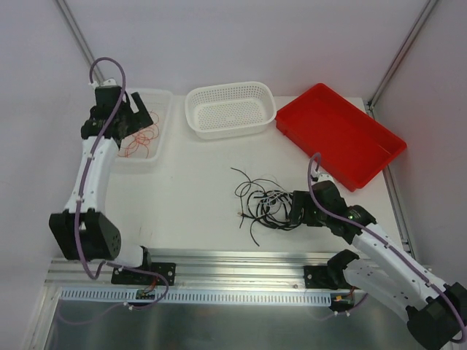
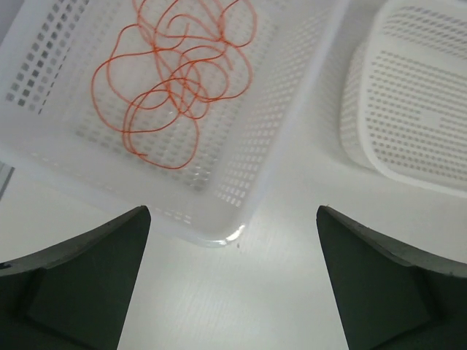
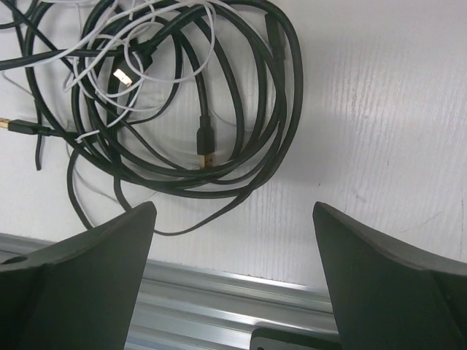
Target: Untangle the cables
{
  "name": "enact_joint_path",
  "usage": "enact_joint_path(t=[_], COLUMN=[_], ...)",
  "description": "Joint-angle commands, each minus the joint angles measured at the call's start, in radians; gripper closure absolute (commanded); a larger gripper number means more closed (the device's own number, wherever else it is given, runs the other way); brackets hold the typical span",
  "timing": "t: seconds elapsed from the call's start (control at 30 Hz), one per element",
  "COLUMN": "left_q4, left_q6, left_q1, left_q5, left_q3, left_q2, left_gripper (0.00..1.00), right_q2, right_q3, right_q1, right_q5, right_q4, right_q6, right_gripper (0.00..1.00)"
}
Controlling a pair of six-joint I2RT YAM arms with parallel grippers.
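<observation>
A tangle of black cords (image 1: 264, 204) mixed with thin white wires lies on the table's middle right. In the right wrist view the black cords (image 3: 219, 109) coil around the white wires (image 3: 131, 51). My right gripper (image 1: 294, 210) is open and empty just right of the tangle; its jaws (image 3: 233, 240) stand wide apart near the table's front edge. Red-orange wires (image 1: 141, 138) lie in a clear perforated bin (image 1: 162, 117) at the far left, and show in the left wrist view (image 2: 175, 80). My left gripper (image 1: 139, 113) hovers over that bin, open and empty (image 2: 233, 248).
A white perforated basket (image 1: 230, 108) stands at the back middle, also in the left wrist view (image 2: 416, 95). A red tray (image 1: 339, 135) sits at the back right. An aluminium rail (image 1: 233, 266) runs along the table's front edge.
</observation>
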Motion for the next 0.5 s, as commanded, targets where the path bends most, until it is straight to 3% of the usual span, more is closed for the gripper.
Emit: enact_joint_path(t=[0.0, 0.17, 0.3, 0.47], left_q4=[0.019, 0.033, 0.068, 0.108], left_q6=[-0.046, 0.018, 0.037, 0.066], left_q1=[-0.077, -0.253, -0.283, -0.283], left_q5=[0.098, 0.128, 0.239, 0.248], left_q3=[-0.174, -0.423, -0.629, -0.737], left_q2=[-0.184, -0.376, -0.546, -0.667], left_gripper=[0.01, 0.01, 0.01, 0.01], right_q2=[0.064, 0.222, 0.306, 0.400], right_q3=[0.014, -0.005, -0.022, 0.020], right_q1=[-0.003, -0.001, 0.006, 0.104], right_q5=[0.023, -0.032, -0.090, -0.130], right_q4=[0.088, 0.164, 0.225, 0.283], right_q6=[0.013, 0.042, 0.077, 0.152], right_gripper=[0.07, 0.09, 0.11, 0.12])
